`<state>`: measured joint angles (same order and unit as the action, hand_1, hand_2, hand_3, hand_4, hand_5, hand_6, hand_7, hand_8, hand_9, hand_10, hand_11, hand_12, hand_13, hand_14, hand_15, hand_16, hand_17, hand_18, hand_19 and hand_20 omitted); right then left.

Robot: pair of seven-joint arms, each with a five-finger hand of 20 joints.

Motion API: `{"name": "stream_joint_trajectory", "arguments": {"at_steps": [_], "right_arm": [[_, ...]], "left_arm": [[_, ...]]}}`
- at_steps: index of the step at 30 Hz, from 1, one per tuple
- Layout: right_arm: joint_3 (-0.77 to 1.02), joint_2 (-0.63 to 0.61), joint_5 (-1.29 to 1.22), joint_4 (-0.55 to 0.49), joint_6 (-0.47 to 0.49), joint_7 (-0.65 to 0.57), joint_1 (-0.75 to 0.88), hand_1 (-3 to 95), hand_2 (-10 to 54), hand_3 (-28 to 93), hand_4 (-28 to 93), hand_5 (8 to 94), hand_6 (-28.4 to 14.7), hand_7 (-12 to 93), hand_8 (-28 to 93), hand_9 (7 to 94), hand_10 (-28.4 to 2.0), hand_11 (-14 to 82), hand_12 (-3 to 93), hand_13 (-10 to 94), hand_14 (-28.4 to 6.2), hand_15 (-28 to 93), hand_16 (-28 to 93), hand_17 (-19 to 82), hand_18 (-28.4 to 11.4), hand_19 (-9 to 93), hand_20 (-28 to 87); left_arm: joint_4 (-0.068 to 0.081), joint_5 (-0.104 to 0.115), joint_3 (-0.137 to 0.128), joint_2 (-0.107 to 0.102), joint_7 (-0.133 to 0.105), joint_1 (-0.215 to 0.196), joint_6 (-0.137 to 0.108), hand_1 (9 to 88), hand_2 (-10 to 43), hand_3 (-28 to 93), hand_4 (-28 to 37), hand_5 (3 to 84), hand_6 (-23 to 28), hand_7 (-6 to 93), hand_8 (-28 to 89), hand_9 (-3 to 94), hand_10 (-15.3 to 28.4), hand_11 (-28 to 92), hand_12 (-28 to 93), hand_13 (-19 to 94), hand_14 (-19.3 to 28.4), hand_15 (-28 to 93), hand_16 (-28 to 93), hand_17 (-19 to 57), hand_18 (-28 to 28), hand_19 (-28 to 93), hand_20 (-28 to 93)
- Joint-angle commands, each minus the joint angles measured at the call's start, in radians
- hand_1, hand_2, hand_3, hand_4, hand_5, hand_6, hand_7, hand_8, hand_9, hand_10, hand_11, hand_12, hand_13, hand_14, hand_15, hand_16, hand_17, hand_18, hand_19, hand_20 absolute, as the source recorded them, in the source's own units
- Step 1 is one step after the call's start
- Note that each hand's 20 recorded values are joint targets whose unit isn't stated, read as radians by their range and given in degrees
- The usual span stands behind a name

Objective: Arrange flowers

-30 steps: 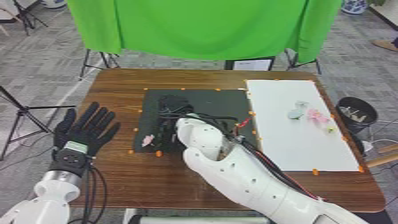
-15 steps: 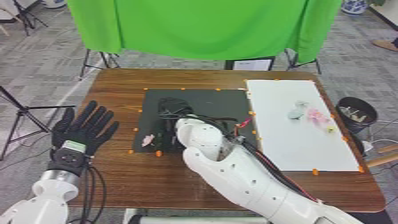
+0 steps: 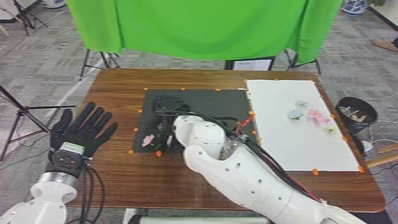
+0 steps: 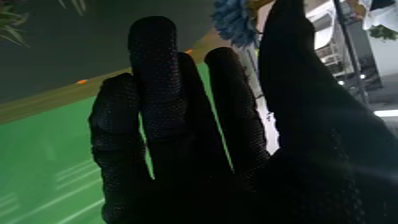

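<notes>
Our open left hand (image 3: 80, 132), fingers spread, spans the tabletop's (image 3: 133, 185) left edge; our right hand (image 3: 171, 106) is over the black mat (image 3: 226, 102), inside its left edge. Flowers (image 3: 314, 116) lie inside the white sheet's (image 3: 293, 150) right edge, a pink bloom (image 3: 148, 140) near the mat's near left corner. The right wrist view shows straight fingers, thumb apart, a blue bloom (image 4: 234, 22) beyond.

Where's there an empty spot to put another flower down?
The white rectangular sheet looks bare nearer the robot than the pastel flowers and beyond them. The black mat has a bare patch between the black-gloved right hand and the sheet. It's crowded at the mat's left, around that hand and the pink flower.
</notes>
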<state>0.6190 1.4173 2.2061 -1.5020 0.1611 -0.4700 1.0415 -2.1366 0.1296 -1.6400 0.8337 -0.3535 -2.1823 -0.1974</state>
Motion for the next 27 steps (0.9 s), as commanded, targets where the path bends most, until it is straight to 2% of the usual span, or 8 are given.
{"name": "stream_joint_trajectory", "arguments": {"at_steps": [1, 8, 13, 14, 16, 18, 22, 27], "right_arm": [[-0.002, -0.008, 0.007, -0.027, -0.021, -0.021, -0.024, 41.4, -9.5, 76, -28, 54.0, -3.0, 19, -14, 53.8, -15.7, 12.4, 13.7, 64, -11.1, 48, 24, 34, -23.4, 81, 40], [-0.029, 0.003, 0.039, 0.016, -0.064, -0.038, -0.030, 50.0, -9.5, 67, -28, 57.5, -2.4, 22, -14, 60.0, -14.5, 19.1, 17.3, 65, -10.7, 51, 25, 34, -22.9, 81, 40], [-0.030, 0.002, 0.053, 0.028, -0.071, -0.046, -0.018, 63.5, -9.5, 45, -28, 59.7, -1.3, 28, -15, 61.3, -13.1, 35.5, 26.6, 63, -11.1, 60, 31, 34, -22.4, 81, 40], [-0.036, -0.001, 0.050, 0.032, -0.090, -0.049, -0.020, 66.8, -9.5, 39, -28, 60.0, -1.2, 29, -15, 61.3, -12.9, 37.5, 28.1, 63, -11.2, 61, 31, 34, -22.2, 81, 40], [-0.036, -0.001, 0.057, 0.038, -0.111, -0.041, -0.016, 85.6, -9.5, -7, -6, 60.9, -0.4, 34, -12, 62.2, -11.8, 39.6, 37.3, 63, -11.2, 63, 33, 34, -21.8, 81, 42], [-0.041, -0.005, 0.051, 0.038, -0.119, -0.044, -0.019, 93.1, -9.5, -24, 10, 61.7, -0.2, 40, 0, 65.9, -10.1, 35.8, 49.6, 64, -11.1, 65, 35, 35, -21.9, 81, 42], [-0.034, -0.003, 0.053, 0.035, -0.110, -0.029, -0.012, 94.6, -9.5, -28, 19, 63.6, 0.1, 44, 3, 69.3, -8.9, 33.7, 54.5, 66, -10.6, 65, 36, 36, -22.2, 81, 42], [-0.028, -0.001, 0.039, 0.037, -0.093, -0.035, -0.016, 94.6, -9.5, -28, 16, 64.1, -0.3, 38, 0, 72.1, -8.6, 23.0, 49.9, 67, -10.5, 63, 36, 36, -22.4, 81, 41]], "left_arm": [[0.002, 0.004, -0.006, 0.003, -0.001, -0.007, 0.013, 31.3, 9.3, 70, -28.3, 38.6, 9.3, 15.1, -9, 32.4, 16.1, 20, 10, 25, 15.8, 34, -8, -6.6, 14.6, 36, 7], [0.003, 0.001, 0.006, 0.001, 0.005, 0.012, 0.013, 31.3, 9.4, 70, -28.3, 38.6, 9.4, 15.2, -9, 32.3, 16.0, 20, 10, 25, 15.8, 34, -8, -6.5, 14.6, 36, 7], [0.002, -0.004, -0.003, 0.007, 0.016, 0.003, 0.011, 31.4, 9.4, 70, -28.3, 38.6, 9.4, 15.2, -9, 32.4, 16.1, 20, 10, 25, 15.8, 34, -8, -6.5, 14.5, 36, 7], [0.001, -0.004, -0.006, 0.007, 0.017, -0.001, 0.010, 31.4, 9.4, 70, -28.3, 38.6, 9.4, 15.2, -9, 32.3, 16.1, 20, 10, 25, 15.8, 34, -8, -6.5, 14.6, 35, 7], [0.001, -0.006, -0.010, 0.008, 0.020, -0.004, 0.007, 31.5, 9.4, 70, -28.3, 38.6, 9.4, 15.2, -9, 32.3, 16.1, 20, 10, 25, 15.8, 34, -8, -6.5, 14.6, 35, 7], [0.005, -0.007, -0.009, 0.006, 0.021, 0.001, 0.010, 31.5, 9.4, 70, -28.3, 38.6, 9.4, 15.2, -9, 32.3, 16.1, 21, 10, 25, 15.8, 34, -8, -6.5, 14.6, 35, 7], [0.001, -0.005, -0.011, 0.008, 0.017, -0.005, 0.008, 31.6, 9.4, 70, -28.3, 38.6, 9.4, 15.3, -9, 32.3, 16.2, 21, 10, 25, 15.8, 34, -8, -6.6, 14.6, 36, 7], [0.005, -0.004, -0.001, 0.007, 0.023, 0.009, 0.009, 31.6, 9.3, 70, -28.3, 38.6, 9.4, 15.3, -9, 32.3, 16.2, 21, 10, 25, 15.8, 34, -8, -6.6, 14.7, 36, 7]]}}
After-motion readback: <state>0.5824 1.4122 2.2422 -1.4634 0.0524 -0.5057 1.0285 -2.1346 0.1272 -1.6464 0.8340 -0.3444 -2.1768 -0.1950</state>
